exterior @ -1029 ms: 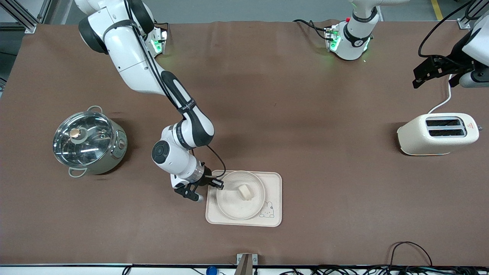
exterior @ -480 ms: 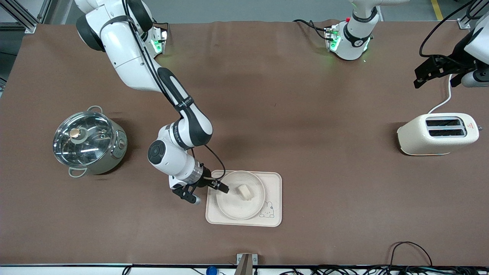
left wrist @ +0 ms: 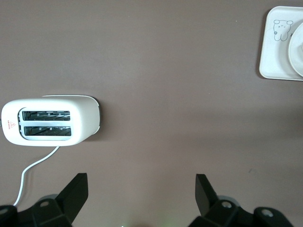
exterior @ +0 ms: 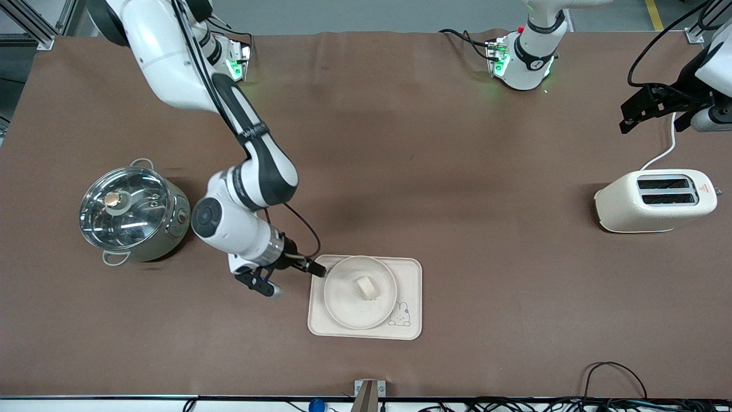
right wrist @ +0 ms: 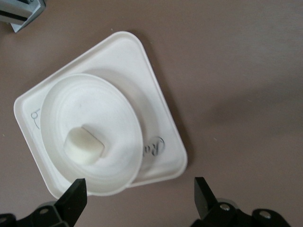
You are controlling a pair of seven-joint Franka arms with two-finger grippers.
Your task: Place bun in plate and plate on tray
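Observation:
The small cream bun (exterior: 366, 287) lies in the round cream plate (exterior: 343, 312), and the plate sits on the rectangular tray (exterior: 409, 274) with the rabbit drawing. My right gripper (exterior: 294, 280) is open and empty, just off the tray's edge toward the right arm's end of the table. The right wrist view shows the bun (right wrist: 84, 145) in the plate (right wrist: 61, 104) on the tray (right wrist: 118, 52), with the open gripper (right wrist: 139, 194) clear of them. My left gripper (exterior: 652, 106) waits open and empty (left wrist: 142, 189) over the table by the toaster.
A steel pot with a glass lid (exterior: 134, 213) stands toward the right arm's end. A cream toaster (exterior: 655, 200) with its white cord stands toward the left arm's end, and also shows in the left wrist view (left wrist: 49, 123). The tray's corner (left wrist: 274, 52) shows there too.
My right gripper has drawn back from the plate's rim toward the pot, off the tray. The plate with the bun stays on the tray. The left arm has barely moved.

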